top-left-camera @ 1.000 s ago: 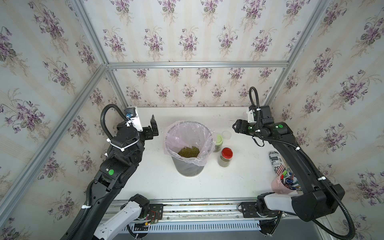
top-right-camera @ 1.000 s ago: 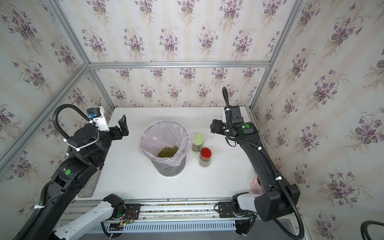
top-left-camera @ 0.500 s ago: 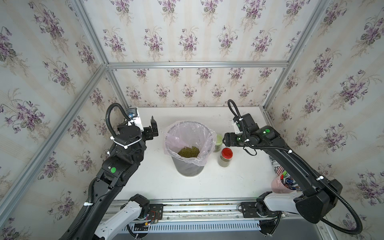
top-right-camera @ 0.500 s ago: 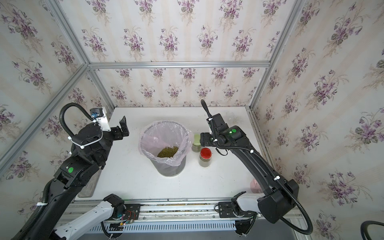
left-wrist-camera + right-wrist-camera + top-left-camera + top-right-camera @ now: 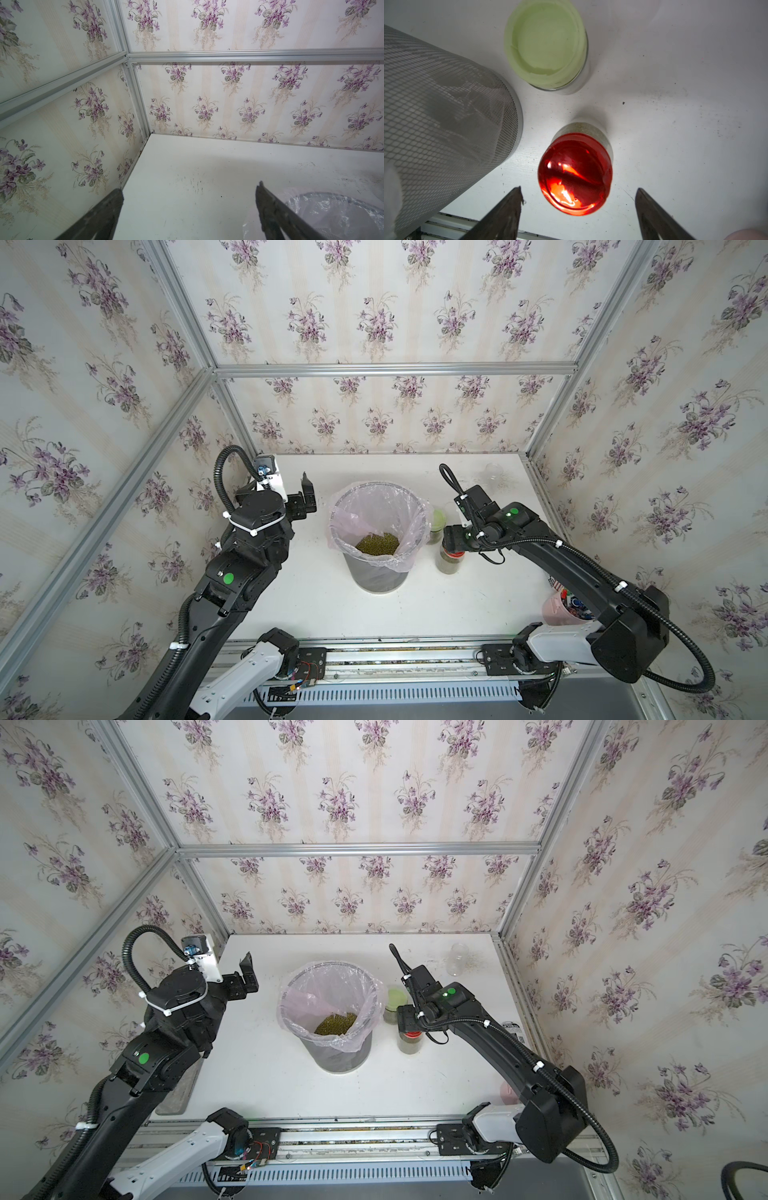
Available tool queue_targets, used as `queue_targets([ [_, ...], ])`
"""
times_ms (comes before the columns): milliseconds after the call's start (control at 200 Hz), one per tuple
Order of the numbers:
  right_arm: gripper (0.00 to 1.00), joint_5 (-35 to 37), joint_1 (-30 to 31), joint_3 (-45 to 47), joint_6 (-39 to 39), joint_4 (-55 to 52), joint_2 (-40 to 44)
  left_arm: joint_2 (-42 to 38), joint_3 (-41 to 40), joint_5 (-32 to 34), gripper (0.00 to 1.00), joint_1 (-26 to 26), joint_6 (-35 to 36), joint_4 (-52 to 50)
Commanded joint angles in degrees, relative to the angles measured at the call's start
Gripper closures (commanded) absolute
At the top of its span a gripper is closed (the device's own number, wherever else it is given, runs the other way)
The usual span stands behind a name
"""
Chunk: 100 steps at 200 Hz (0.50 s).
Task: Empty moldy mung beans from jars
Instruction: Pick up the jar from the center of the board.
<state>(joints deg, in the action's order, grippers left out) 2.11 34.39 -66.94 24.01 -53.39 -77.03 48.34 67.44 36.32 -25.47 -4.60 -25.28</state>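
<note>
Key relation: the red jar [image 5: 575,174] stands upright on the counter [image 5: 291,605], straight below the right gripper [image 5: 579,188]. In the right wrist view its lid [image 5: 574,176] lies between the two fingers [image 5: 506,216].
Jar axis: vertical, lid up. The fingers point down along it, one to each side.
Nearer arm: the right, by far. The left gripper [image 5: 189,186] hangs on the other side of the bin [image 5: 376,580], well apart from the jars.
Right fingers: apart, wider than the lid, with a gap on each side. No touch shows and nothing is held. I cannot tell whether the tips have reached lid height.
Left fingers: spread wide, empty, over bare counter near the back corner.
Red jar: just beside the bin, lid on, with an olive fill showing through the glass.
Green jar [image 5: 436,524]: just behind the red jar, near the bin, lid on.
Empty jar [image 5: 457,963]: clear, lidless, at the back, well apart.
Beans [image 5: 377,542]: a heap in the bin's liner.
Step, as I judge it: lining up to grip the red jar.
Next move needs: a centred descent, then closing.
Risk: one finger runs near the bin wall.
</note>
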Motion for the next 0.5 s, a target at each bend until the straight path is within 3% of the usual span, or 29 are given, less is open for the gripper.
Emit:
queue_targets([
  [0, 0.17, 0.08, 0.59, 0.14, 0.94, 1.79, -1.21, -0.14, -0.01, 0.37, 0.0, 0.09, -1.05, 0.34],
  [495, 0.18, 1.24, 0.98, 2.42, 0.18, 3.49, -5.0, -0.6, -0.27, 0.25, 0.0, 0.19, -1.29, 0.4],
])
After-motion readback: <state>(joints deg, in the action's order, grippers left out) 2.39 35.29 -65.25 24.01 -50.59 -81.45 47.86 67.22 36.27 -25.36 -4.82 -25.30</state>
